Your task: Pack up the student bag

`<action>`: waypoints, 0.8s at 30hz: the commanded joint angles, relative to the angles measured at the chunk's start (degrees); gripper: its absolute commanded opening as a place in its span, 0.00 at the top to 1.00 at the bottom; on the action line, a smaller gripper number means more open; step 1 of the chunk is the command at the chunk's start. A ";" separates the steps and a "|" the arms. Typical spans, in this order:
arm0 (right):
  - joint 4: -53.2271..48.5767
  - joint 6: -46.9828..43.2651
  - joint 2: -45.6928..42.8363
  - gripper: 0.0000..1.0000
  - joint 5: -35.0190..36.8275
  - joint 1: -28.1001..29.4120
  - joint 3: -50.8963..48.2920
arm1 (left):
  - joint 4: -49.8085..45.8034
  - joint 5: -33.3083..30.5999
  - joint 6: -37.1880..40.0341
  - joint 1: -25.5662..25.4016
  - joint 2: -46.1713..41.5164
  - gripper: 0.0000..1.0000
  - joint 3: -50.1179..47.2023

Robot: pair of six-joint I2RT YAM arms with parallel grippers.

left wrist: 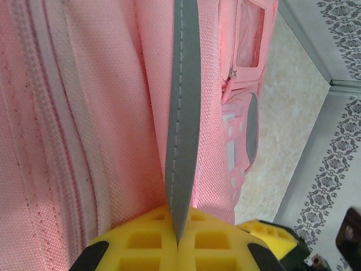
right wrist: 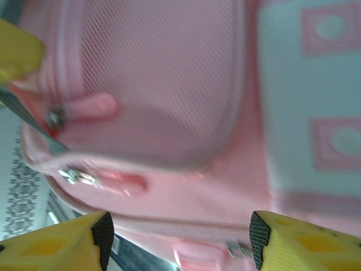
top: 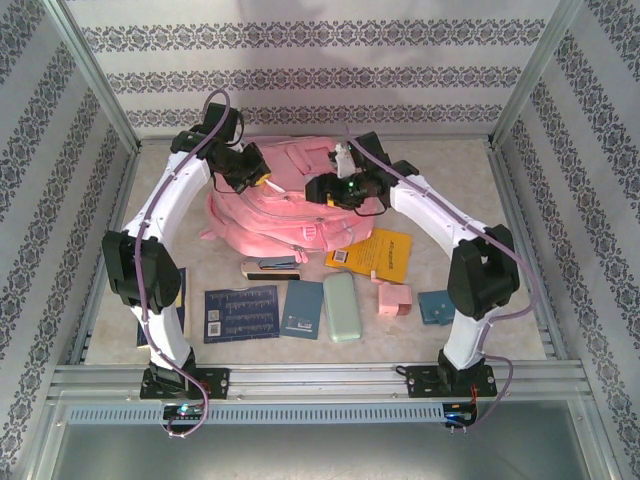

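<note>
Pink student bag [top: 280, 210]: 1 | left gripper [left wrist: 177, 241] pinching its grey strip [left wrist: 183, 113] | right gripper [right wrist: 180, 240] wide

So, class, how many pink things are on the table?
2. The student bag lies in the middle of the table. A small pink box sits in front of it, right of the mint case. Others may be hidden behind the bag.

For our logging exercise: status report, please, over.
Left gripper shut on grey strip of student bag. Right gripper open, at its zipped pocket. Yellow booklet, mint case on table, apart from both grippers.
</note>
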 commanded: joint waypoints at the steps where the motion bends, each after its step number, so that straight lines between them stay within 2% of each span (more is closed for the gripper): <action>1: 1.89 5.38 5.76 0.35 -6.42 -0.85 5.45 | 1.57 5.71 2.40 -0.99 -0.79 1.00 1.24; 5: 0.33 6.70 8.21 0.36 -6.36 -1.19 7.68 | 2.17 6.50 2.25 -0.99 0.16 1.00 1.75; 10: 4.34 12.25 8.68 0.39 -8.69 -1.98 4.27 | 4.31 8.32 1.22 -0.98 1.08 1.00 1.84; 12: 6.63 14.63 8.81 0.44 -9.17 -2.14 2.90 | 4.81 8.83 1.01 -0.96 1.21 1.00 1.95; 14: 10.42 18.81 9.21 0.50 -10.50 -2.27 1.73 | 5.46 9.20 0.85 -0.92 1.45 1.00 1.87; 17: 16.76 25.32 10.08 0.65 -12.29 -1.96 0.93 | 5.68 9.40 1.28 -0.98 2.38 1.00 2.34; 21: 19.49 29.35 9.81 0.99 -11.45 -1.80 1.42 | 2.77 8.74 3.54 -0.90 4.04 1.00 5.37; 24: 19.69 31.42 8.90 1.00 -10.11 -2.51 2.05 | -0.91 7.59 6.15 -0.90 4.15 0.99 6.99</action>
